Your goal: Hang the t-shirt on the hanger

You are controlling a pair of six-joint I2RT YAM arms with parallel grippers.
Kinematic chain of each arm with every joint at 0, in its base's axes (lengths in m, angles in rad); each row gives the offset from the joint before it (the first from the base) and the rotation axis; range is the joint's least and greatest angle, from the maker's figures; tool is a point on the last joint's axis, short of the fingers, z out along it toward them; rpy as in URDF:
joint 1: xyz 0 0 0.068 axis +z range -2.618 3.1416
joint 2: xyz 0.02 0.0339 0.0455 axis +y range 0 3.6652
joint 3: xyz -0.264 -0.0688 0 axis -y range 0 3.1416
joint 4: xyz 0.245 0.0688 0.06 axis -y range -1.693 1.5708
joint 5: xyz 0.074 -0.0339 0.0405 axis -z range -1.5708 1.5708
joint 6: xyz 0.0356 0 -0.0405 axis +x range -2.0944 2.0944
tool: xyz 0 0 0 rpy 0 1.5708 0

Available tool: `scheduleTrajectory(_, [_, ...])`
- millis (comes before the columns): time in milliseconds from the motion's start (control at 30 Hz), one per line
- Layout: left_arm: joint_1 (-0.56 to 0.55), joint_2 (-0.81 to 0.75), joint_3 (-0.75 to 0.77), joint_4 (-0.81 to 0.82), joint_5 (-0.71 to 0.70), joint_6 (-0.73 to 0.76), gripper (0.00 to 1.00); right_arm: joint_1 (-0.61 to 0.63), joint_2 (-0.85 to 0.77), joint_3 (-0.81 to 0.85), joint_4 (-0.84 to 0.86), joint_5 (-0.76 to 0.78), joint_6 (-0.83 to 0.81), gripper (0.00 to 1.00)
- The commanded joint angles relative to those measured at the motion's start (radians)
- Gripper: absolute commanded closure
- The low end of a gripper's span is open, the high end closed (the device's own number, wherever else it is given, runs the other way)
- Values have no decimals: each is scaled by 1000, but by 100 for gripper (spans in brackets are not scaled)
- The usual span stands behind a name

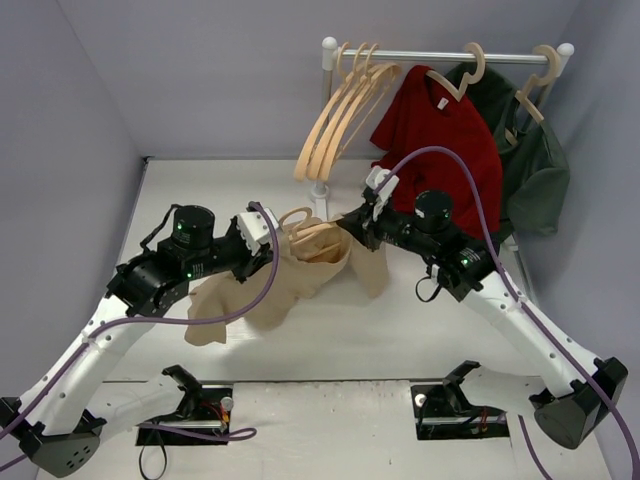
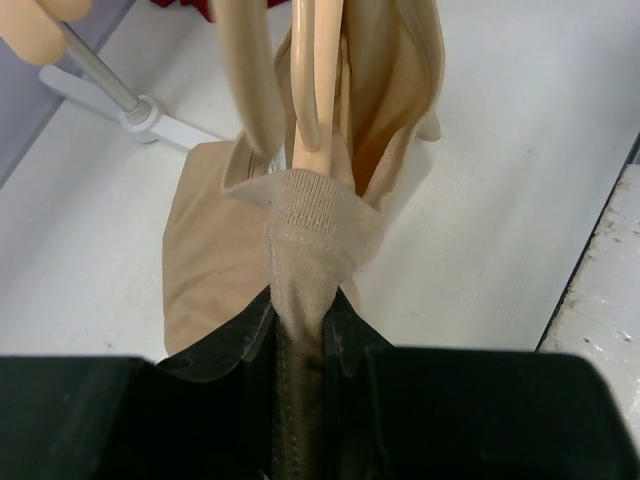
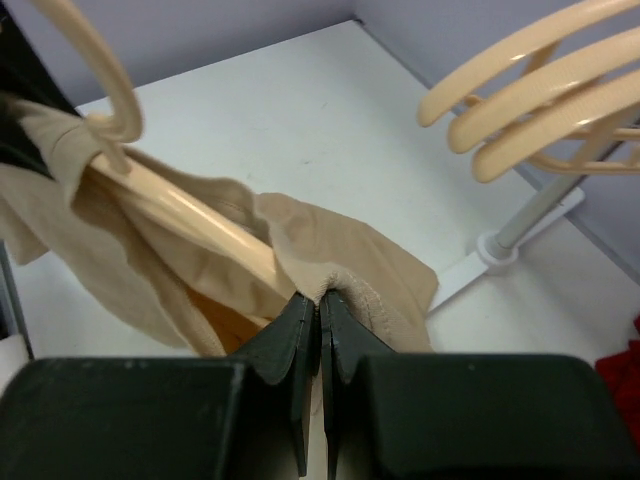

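Observation:
The tan t-shirt (image 1: 280, 285) hangs in the air between my two grippers above the table's middle. A pale wood hanger (image 1: 300, 225) sits inside its neck opening, its hook sticking out on top. My left gripper (image 1: 272, 232) is shut on the shirt's ribbed collar (image 2: 305, 215), with the hanger's arms (image 2: 310, 90) just beyond it. My right gripper (image 1: 352, 226) is shut on the shirt's edge (image 3: 340, 255), beside the hanger arm (image 3: 190, 215). The hanger's hook (image 3: 105, 80) shows at the upper left of the right wrist view.
A white garment rail (image 1: 440, 55) stands at the back right. It bears several spare wood hangers (image 1: 335, 115), a dark red t-shirt (image 1: 440, 135) and a dark green garment (image 1: 530, 160). Its white foot (image 2: 150, 115) rests on the table near the shirt.

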Motion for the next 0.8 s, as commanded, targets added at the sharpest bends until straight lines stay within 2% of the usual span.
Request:
scheduleTrajectory(0, [79, 8, 11, 150, 146, -24, 100, 17, 32, 62, 78, -138, -47, 100])
scheduleTrajectory(167, [188, 6, -110, 276, 361, -86, 100, 55, 59, 79, 79, -153, -69, 96])
scheduleTrajectory(433, [190, 21, -148, 256, 473, -55, 100, 86, 113, 82, 77, -148, -82, 94])
scheduleTrajectory(500, [190, 2, -161, 242, 457, -43, 100, 85, 122, 82, 76, -147, -83, 87])
scheduleTrajectory(567, [190, -35, -176, 257, 431, -43, 100, 84, 120, 75, 77, -141, -80, 72])
scheduleTrajectory(600, [192, -51, -189, 266, 422, -45, 100, 84, 110, 61, 77, -128, -79, 61])
scheduleTrajectory(667, [196, -65, -207, 273, 409, -43, 100, 79, 79, 33, 73, -83, -79, 48])
scheduleTrajectory(767, [209, -71, -229, 285, 423, -46, 100, 58, 13, 0, 63, -26, -77, 41])
